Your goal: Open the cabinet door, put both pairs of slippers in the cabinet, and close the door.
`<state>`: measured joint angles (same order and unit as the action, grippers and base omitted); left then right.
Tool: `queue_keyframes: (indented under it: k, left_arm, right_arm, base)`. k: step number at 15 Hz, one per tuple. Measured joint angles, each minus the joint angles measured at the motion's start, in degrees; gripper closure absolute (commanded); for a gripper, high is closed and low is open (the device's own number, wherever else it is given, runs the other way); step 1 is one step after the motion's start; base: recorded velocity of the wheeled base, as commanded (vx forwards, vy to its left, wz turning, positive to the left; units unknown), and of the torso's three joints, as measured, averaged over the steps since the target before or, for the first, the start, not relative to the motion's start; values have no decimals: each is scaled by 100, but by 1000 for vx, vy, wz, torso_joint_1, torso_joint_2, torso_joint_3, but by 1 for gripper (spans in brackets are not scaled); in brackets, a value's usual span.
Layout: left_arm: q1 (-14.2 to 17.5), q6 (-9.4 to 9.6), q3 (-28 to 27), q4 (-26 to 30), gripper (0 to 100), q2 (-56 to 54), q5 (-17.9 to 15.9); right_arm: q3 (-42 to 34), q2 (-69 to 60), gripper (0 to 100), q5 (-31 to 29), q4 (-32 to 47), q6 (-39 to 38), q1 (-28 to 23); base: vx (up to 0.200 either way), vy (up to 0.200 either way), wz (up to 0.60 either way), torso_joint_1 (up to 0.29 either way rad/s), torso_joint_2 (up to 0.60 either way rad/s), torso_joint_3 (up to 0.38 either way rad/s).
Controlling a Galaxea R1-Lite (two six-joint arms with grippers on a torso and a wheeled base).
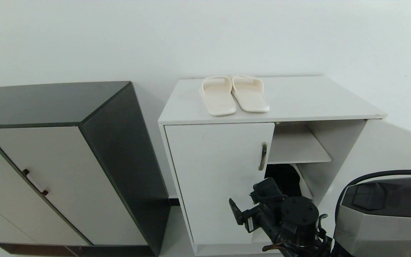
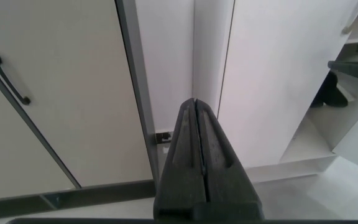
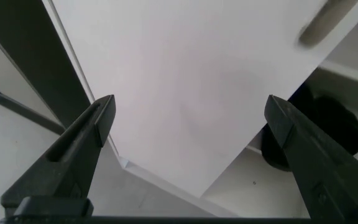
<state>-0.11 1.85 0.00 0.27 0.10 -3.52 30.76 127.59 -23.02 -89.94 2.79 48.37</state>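
The white cabinet (image 1: 298,103) stood against the wall, just beside a dark cabinet (image 1: 120,150) on the robot's left. The cabinet door (image 1: 219,171) covered the left half of the front and lay flush. Its handle (image 1: 263,156) was vertical at the door's right edge. The right half of the cabinet was open at the front and was divided by a shelf (image 1: 298,146).

Slipper positions:
- The cream slippers (image 1: 234,94) lay side by side, touching, on the cabinet top towards its rear left. They were well above both grippers and apart from them.
- The black slippers (image 1: 284,178) lay in the lower open compartment, below the shelf and just right of the door edge. The right arm partly hid them.

Right gripper (image 1: 251,206): its fingers were spread wide and held nothing. It was positioned in front of the lower right part of the door, below the handle. In the right wrist view, the right gripper (image 3: 190,106) faced the door panel (image 3: 185,87). The handle (image 3: 328,22) was beyond one finger, and the black slippers (image 3: 316,137) were near the same finger.

Left gripper (image 2: 196,146): its fingers were pressed together with nothing between them. It was low and pointed at the gap between the two cabinets, well apart from both pairs of slippers.
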Motion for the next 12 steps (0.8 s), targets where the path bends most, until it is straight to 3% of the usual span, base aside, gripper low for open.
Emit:
queue_keyframes:
  k: [12]
  left_arm:
    - [4,0,0,-2,100,0,2]
  right_arm:
    - [-33,-2,0,13,0,-4,27]
  base:
    - [0,0,0,228,-548,-321]
